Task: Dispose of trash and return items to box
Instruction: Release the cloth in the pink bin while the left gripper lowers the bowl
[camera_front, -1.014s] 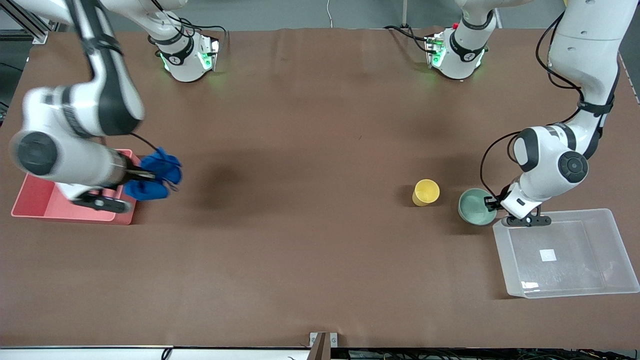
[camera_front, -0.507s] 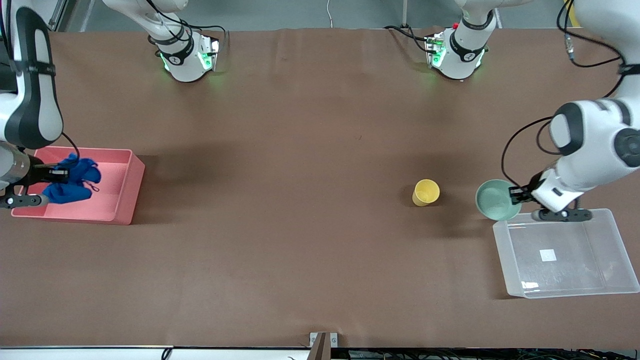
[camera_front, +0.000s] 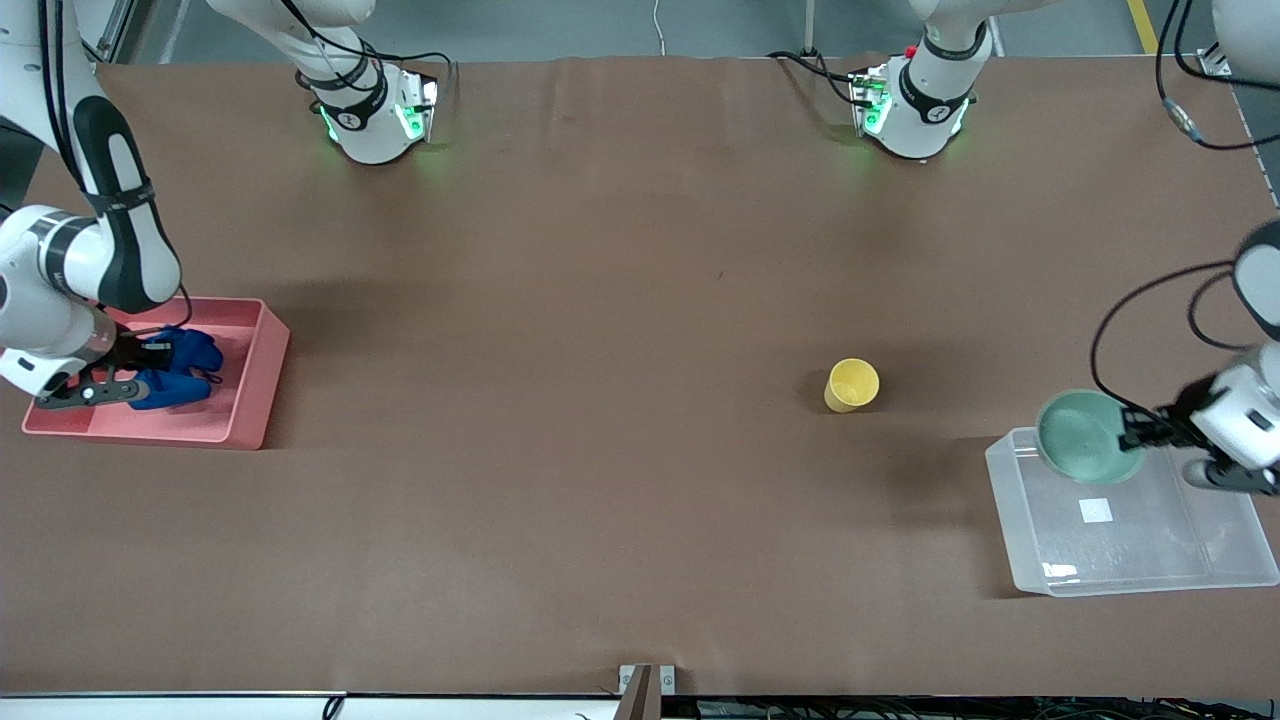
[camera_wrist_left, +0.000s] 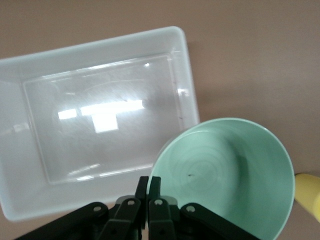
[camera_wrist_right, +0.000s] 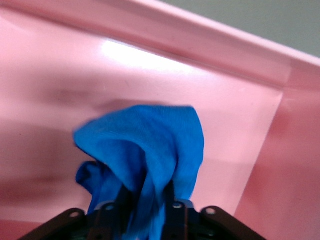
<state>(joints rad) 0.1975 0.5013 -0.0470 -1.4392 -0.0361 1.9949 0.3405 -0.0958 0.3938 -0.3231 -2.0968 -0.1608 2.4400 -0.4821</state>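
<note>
2 pincers are working: the right pincer (camera_wrist_right: 145, 212) is loosening around the blue trash (camera_front: 178, 368) inside the pink bin (camera_front: 262, 375), needing full release, while the left pincer (camera_wrist_left: 148, 192) is gripping the green bowl (camera_front: 1088, 437) over the clear box (camera_front: 1030, 560), needing lowering.

Blue trash (camera_front: 178, 372), pink bin (camera_front: 255, 385), mint bowl (camera_front: 1085, 437), yellow cup (camera_front: 851, 385).

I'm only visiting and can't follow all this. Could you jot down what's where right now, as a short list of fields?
Left gripper: shut on the mint-green bowl's rim, holding it over a corner of the clear plastic tub.
Right gripper: in the pink bin, blue cloth wad between its jaws.
Yellow cup: upright on the table, beside the tub, toward the right arm's end.
Tub contents: none, only a white sticker.
</note>
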